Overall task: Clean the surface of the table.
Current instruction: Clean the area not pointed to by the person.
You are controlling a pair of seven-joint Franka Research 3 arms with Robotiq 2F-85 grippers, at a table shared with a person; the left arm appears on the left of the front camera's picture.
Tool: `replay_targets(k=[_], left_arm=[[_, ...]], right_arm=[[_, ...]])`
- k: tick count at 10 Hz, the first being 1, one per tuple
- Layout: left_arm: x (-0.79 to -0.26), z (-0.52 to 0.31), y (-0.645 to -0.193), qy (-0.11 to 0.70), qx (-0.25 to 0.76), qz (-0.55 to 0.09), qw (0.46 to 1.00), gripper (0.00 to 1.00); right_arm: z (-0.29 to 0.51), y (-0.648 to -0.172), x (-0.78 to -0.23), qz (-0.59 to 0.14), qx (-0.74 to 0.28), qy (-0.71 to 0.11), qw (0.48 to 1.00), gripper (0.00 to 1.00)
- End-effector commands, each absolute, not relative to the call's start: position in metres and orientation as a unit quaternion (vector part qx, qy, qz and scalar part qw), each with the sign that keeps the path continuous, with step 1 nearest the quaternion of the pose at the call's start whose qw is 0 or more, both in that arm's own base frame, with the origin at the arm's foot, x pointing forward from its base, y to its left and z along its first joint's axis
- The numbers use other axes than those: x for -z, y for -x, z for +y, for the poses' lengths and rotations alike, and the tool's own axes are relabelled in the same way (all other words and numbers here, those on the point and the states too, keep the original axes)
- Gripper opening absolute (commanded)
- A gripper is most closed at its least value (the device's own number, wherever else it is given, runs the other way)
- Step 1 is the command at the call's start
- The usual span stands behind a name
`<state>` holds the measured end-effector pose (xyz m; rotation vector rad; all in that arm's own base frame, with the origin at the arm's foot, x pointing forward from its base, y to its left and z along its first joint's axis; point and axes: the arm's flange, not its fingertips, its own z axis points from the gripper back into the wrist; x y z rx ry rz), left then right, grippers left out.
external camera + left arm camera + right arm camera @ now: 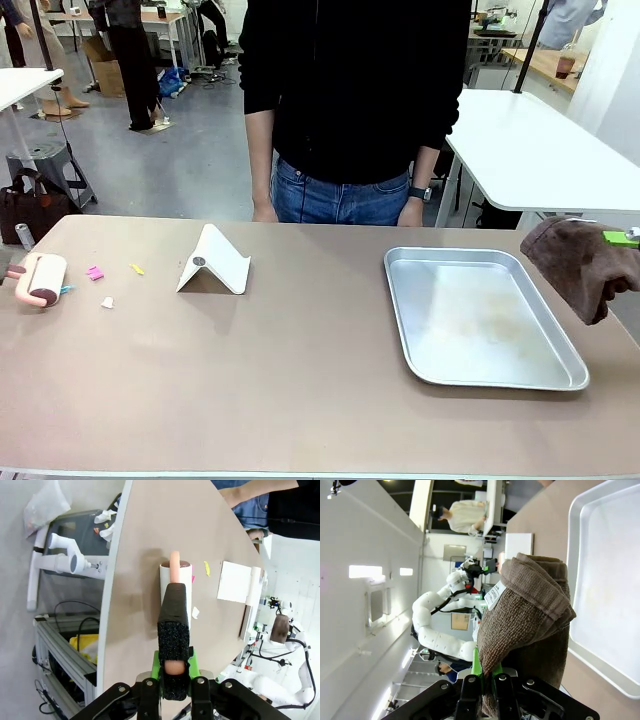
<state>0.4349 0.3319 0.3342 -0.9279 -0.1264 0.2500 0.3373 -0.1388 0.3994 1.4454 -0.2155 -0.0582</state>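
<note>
The beige-brown table (300, 390) spans the front view. At its far left lies a lint roller (42, 277) with a pink handle. My left gripper (172, 669) is shut on that handle, and the roller's white drum (176, 577) rests on the tabletop ahead of it. Small paper scraps lie just past the roller: pink (95, 272), yellow (137, 269) and white (107, 302). At the right edge, above the table, my right gripper (487, 674) is shut on a bunched brown cloth (578, 262), which hangs from it.
A shiny metal tray (480, 375) lies on the right half of the table, close beside the cloth. A white folded card stand (213, 262) sits left of centre. A person in black stands at the far edge, hands (410, 212) down. White tables stand behind.
</note>
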Motion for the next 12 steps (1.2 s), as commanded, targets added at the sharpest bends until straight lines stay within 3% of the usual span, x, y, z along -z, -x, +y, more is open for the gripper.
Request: replay_targets(k=[1,6,12], left_arm=[[-0.325,0.315,-0.443,0.426,-0.116,-0.024,0.897,0.22],[-0.316,0.281,-0.474,0.444,-0.106,0.034,0.889,0.22],[-0.325,0.225,-0.516,0.453,-0.092,0.058,0.885,0.22]], right_arm=[[-0.142,-0.337,-0.405,-0.096,0.026,-0.666,0.74,0.07],[-0.142,-0.337,-0.405,-0.096,0.026,-0.666,0.74,0.07],[-0.142,-0.337,-0.405,-0.096,0.026,-0.666,0.74,0.07]])
